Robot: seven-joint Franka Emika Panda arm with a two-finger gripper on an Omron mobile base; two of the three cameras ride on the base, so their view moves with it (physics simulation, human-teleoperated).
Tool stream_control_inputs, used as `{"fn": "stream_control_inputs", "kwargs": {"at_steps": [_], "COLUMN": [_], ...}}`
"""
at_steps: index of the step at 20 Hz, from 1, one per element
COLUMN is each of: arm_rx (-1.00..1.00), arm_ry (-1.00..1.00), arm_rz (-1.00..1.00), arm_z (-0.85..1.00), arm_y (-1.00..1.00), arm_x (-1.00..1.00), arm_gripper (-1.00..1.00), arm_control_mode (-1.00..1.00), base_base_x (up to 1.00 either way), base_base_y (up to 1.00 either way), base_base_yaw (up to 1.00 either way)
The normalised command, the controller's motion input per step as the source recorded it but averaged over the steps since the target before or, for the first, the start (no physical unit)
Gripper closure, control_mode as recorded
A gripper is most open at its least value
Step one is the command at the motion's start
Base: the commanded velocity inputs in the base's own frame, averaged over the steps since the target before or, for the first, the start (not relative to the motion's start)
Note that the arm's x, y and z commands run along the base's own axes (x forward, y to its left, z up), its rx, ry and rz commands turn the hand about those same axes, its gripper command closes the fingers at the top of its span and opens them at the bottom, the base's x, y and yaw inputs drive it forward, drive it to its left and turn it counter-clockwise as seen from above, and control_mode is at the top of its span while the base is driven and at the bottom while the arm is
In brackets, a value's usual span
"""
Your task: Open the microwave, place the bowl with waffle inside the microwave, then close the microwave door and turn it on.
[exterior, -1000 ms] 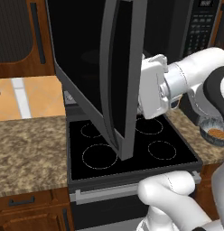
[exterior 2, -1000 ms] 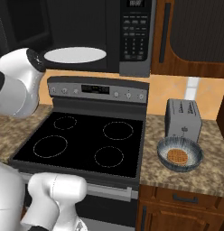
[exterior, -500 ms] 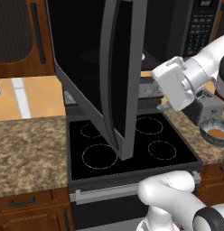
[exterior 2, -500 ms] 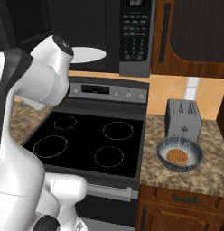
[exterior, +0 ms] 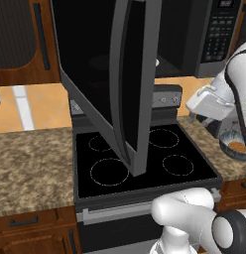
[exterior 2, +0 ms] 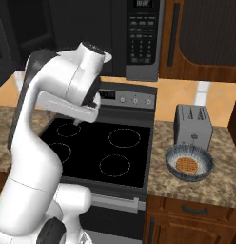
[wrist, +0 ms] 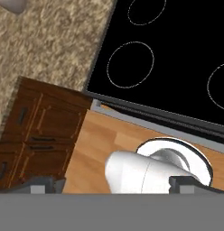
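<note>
Presently shows a rendered kitchen, with the microwave point(exterior 2: 143, 38) mounted high over a black glass-top stove point(exterior 2: 105, 147). Shows the microwave door point(exterior: 130, 84) swung wide open toward the near side, hanging over the left half of the burners and leaving the dark cavity exposed behind it. Places the bowl with waffle point(exterior 2: 190, 163) on the speckled stone counter point(exterior 2: 220, 186) to the right of the stove, just in front of a small grey toaster point(exterior 2: 192, 125), close to it and possibly touching, though hard to judge from this angle.

Finds the white arm bent high over the stove, with the hand pointing down toward the stove's near edge and the floor. Catches the gripper point(wrist: 113, 186) with its two dark tips spread as wide apart as possible, holding nothing.

Suggests the opening step is done and the pickup comes next. Judges the bowl to be light, rigid and ceramic, so likely slick, with a loose waffle lying flat inside. Recommends pinching the thin rim at one side, one finger inside and one outside. Advises keeping it level, since a one-sided hold may let it tilt.
</note>
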Motion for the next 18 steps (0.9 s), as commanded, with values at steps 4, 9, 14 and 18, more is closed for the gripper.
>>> {"fn": "stream_control_inputs", "kwargs": {"at_steps": [4,9,14,18], "arm_rx": [-0.35,-0.31,-0.14,-0.1], "arm_ry": [-0.05,0.04,0.05,0.0], "arm_rz": [0.0,-0.06,-0.13,-0.1], "arm_z": [-0.75,-0.32,-0.26,-0.3], "arm_y": [-1.0,-0.97,-1.0,-0.78], "arm_x": [0.35,0.0,0.14,0.19], "arm_gripper": [-1.0,-1.0,-1.0,-1.0], "arm_control_mode": [-1.0,-1.0,-1.0,-1.0], "base_base_x": [0.0,0.0,0.0,0.0], "base_base_y": [0.0,0.0,0.0,0.0], "base_base_yaw": [0.0,0.0,0.0,0.0]}}
